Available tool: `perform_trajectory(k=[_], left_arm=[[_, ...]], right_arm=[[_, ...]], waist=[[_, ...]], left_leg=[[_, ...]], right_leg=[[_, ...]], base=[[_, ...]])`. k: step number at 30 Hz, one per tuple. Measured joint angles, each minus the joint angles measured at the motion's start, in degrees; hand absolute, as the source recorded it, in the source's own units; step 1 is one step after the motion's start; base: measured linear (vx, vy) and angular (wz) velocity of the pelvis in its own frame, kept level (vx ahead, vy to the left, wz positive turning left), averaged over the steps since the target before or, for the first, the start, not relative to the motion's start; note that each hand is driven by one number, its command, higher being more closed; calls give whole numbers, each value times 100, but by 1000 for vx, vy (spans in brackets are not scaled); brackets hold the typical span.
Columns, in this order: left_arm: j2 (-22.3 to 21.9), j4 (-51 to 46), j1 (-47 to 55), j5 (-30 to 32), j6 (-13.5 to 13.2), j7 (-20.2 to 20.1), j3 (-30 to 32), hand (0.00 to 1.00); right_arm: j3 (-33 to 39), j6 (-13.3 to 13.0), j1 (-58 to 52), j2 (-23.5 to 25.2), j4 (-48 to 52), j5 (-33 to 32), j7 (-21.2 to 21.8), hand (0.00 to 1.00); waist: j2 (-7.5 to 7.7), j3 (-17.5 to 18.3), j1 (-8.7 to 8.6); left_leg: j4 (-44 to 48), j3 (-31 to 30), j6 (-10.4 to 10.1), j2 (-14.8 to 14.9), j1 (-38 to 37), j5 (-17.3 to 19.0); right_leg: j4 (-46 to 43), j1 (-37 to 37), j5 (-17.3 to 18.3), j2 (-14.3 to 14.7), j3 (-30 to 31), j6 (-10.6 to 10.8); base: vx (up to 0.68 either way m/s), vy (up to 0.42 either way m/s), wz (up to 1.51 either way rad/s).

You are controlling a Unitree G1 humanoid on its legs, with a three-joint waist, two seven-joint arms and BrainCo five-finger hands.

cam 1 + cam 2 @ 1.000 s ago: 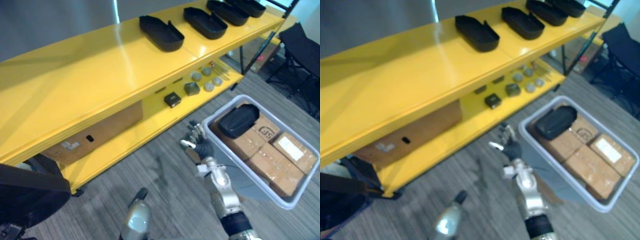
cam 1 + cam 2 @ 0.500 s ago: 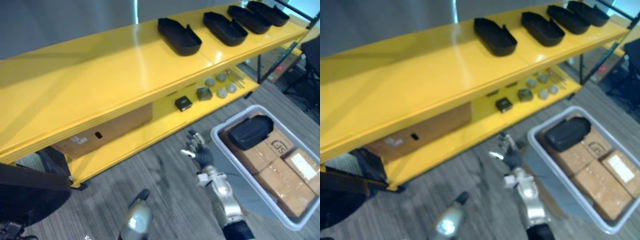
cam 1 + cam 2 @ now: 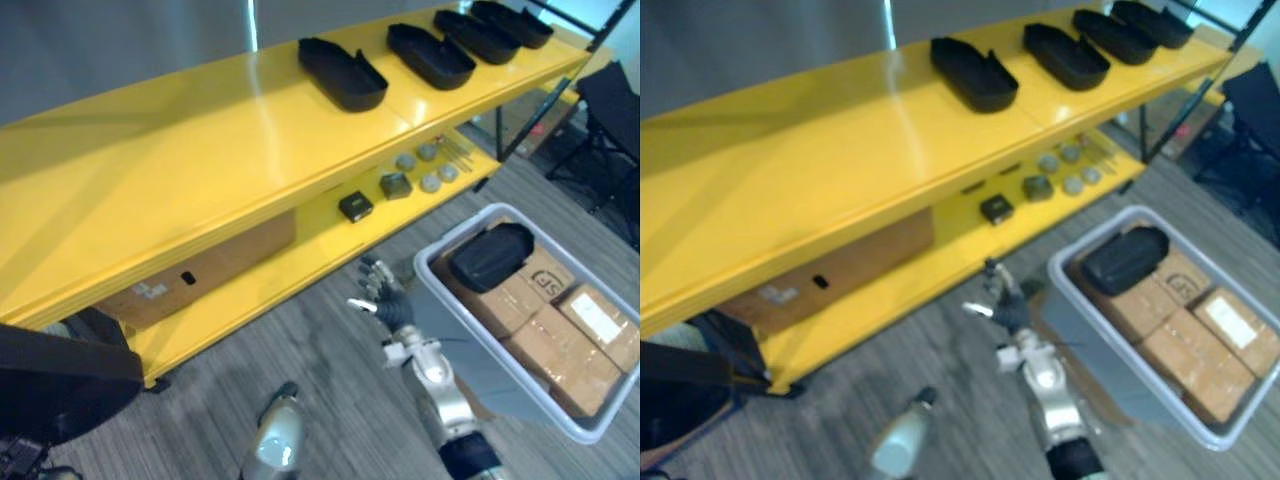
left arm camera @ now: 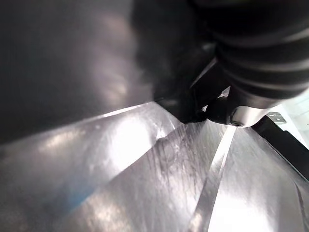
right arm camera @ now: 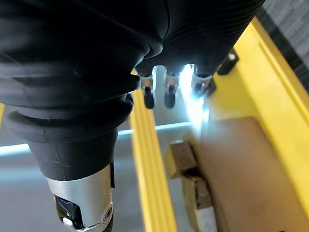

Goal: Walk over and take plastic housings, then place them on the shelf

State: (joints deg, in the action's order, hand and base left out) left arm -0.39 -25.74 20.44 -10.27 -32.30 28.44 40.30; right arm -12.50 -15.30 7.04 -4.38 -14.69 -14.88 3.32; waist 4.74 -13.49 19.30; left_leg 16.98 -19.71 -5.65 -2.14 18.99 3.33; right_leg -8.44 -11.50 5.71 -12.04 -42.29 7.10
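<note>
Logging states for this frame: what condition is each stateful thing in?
right hand: open, empty, over the floor beside the bin.
housing in bin: lying domed side up on the cardboard boxes.
shelf housings: four resting hollow side up on the top shelf.
cardboard boxes: closed, packed in the bin.

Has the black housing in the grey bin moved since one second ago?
No. The black housing still lies on the same cardboard box, at the corner of the grey bin nearest the yellow shelf; only the camera has shifted.
</note>
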Motion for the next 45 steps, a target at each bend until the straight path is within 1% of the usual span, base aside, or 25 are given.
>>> perform_trajectory(k=[1,2,3,4,5,8,11,14,15,18,20,22,25,27,29,31,32,33,34,35,37,38,39,42,45], left_arm=[[16,-1,-30,-2,0,-31,-30,100],[8,-1,-17,-4,3,-62,-30,100],[4,-1,0,-6,3,-66,-30,100],[-15,-2,10,-35,9,-67,-39,100],[-13,-4,-4,-39,10,-85,-47,100],[-11,-22,-8,-43,34,-243,-69,100],[-8,-44,-16,-61,56,-433,-113,100],[-9,-45,-12,-62,141,-522,-247,100],[-9,-45,-14,-62,175,-525,-297,100],[-9,-43,-6,-63,244,-530,-328,100],[-8,-44,-19,-63,253,-676,-384,100],[-11,-42,-20,-64,286,-786,-496,100],[-13,-15,16,-64,313,-893,-516,100],[-11,-13,12,-75,290,-885,-517,100],[-6,-12,-10,-109,237,-887,-517,100],[-5,-11,-48,-120,180,-883,-518,100],[-4,-11,-124,-125,123,-865,-522,100],[-4,-11,-195,-121,79,-847,-526,100],[12,-14,-364,-118,-23,-825,-529,100],[24,-16,-456,-118,-59,-802,-530,100],[102,-15,-781,-120,-170,-655,-570,100],[130,-14,-842,-117,-181,-639,-580,100],[137,-14,-957,-117,-195,-607,-639,100],[164,-44,-949,-96,-238,-502,-682,100],[197,-54,-955,-92,-235,-363,-681,100]], right_arm=[[7,-9,0,1,0,6,-80,0],[20,-9,-3,20,-1,6,-97,0],[17,-10,-4,35,-1,5,-94,0],[21,-15,-7,75,-1,6,-91,0],[62,-43,-14,134,-1,32,-90,0],[178,-118,-42,194,0,226,-87,0],[257,-123,-127,187,4,228,-93,0],[281,-122,-273,176,4,226,-87,0],[305,-122,-311,173,4,226,-80,0],[365,-119,-391,152,14,228,-74,0],[422,-117,-499,115,25,233,-76,0],[474,-117,-569,82,26,268,-92,0],[454,-122,-568,73,26,495,-98,0],[443,-157,-563,73,26,542,-129,0],[394,-242,-552,33,27,931,-354,0],[313,-257,-420,-43,26,1131,-498,0],[328,-343,-223,-60,27,1134,-636,0],[343,-385,-67,-90,26,1137,-716,0],[362,-431,316,-166,24,1157,-834,0],[384,-450,522,-194,24,1203,-877,0],[479,-462,1256,-227,25,1352,-989,0],[498,-462,1343,-228,25,1357,-992,0],[568,-461,1417,-252,27,1367,-991,0],[672,-455,1219,-258,29,1370,-985,0],[804,-457,1150,-259,51,1368,-943,0]], waist=[[21,6,-50],[62,-15,-85],[91,-18,-77],[111,-8,-69],[114,-7,-75],[116,0,-115],[112,-1,-145],[103,2,-158],[92,12,-170],[65,44,-300],[20,67,-364],[-37,119,-381],[-104,150,-381],[-143,147,-399],[-172,129,-444],[-185,120,-437],[-258,71,-454],[-227,37,-468],[-276,-120,-479],[-295,-193,-479],[-307,-570,-472],[-293,-622,-473],[-369,-767,-485],[-378,-817,-538],[-301,-869,-556]], left_leg=[[-204,139,18,73,-34,-157],[-405,255,49,128,-104,-332],[-479,301,31,126,-148,-399],[-595,304,61,103,-231,-469],[-732,313,87,91,-332,-534],[-997,361,142,54,-549,-651],[-1368,452,142,71,-783,-785],[-1684,724,187,202,-980,-863],[-1726,793,185,231,-1022,-880],[-1874,798,237,241,-1104,-1006],[-1993,705,213,216,-1097,-1157],[-2148,606,215,192,-1096,-1275],[-2148,615,267,128,-1107,-1279],[-2149,730,295,151,-1101,-1263],[-2146,1259,307,288,-1096,-1270],[-2052,1399,307,343,-1045,-1266],[-1949,1420,315,367,-914,-1260],[-1861,1426,325,372,-849,-1256],[-1705,1480,322,391,-702,-1241],[-1643,1514,312,400,-616,-1234],[-1479,1668,285,416,-362,-1255],[-1460,1689,269,411,-298,-1273],[-1464,1681,258,463,-265,-1306],[-1502,1656,239,547,-196,-1430],[-1508,1612,210,522,-133,-1498]], right_leg=[[-28,-2,-102,-2,7,-76],[-121,-7,-164,-61,28,-68],[-167,-5,-187,-102,35,-67],[-211,-7,-261,-146,34,-122],[-255,-21,-344,-197,34,-88],[-313,-73,-417,-302,49,-110],[-312,-75,-463,-348,173,-56],[-312,-77,-464,-350,246,-56],[-312,-74,-464,-347,326,-56],[-312,-86,-464,-345,304,-56],[-311,-89,-464,-338,252,-56],[-311,-98,-463,-337,117,-56],[-328,-123,-463,-398,131,-55],[-406,-83,-463,-431,145,-55],[-528,-40,-462,-465,160,-54],[-591,56,-458,-478,189,-53],[-630,169,-438,-473,201,-55],[-659,223,-410,-474,224,-61],[-739,367,-290,-492,332,-83],[-753,440,-220,-501,351,-76],[-656,613,210,-504,366,-76],[-601,643,356,-500,369,-15],[-571,678,353,-450,368,164],[-586,751,394,-374,332,190],[-590,774,392,-374,304,191]], base=[[36,90,67],[44,85,55],[54,45,29],[62,22,9],[64,15,7],[41,2,-4],[5,-12,-17],[-15,-38,-20],[5,-23,-15],[25,-33,-1],[45,-28,24],[58,-18,30],[58,14,9],[20,22,-2],[0,0,0],[-4,2,-18],[-6,-18,-21],[-29,-29,-19],[-49,-25,-18],[-124,-61,-36],[-170,-104,-34],[-154,-118,-15],[-159,-90,0],[-101,-41,7],[3,3,9]])
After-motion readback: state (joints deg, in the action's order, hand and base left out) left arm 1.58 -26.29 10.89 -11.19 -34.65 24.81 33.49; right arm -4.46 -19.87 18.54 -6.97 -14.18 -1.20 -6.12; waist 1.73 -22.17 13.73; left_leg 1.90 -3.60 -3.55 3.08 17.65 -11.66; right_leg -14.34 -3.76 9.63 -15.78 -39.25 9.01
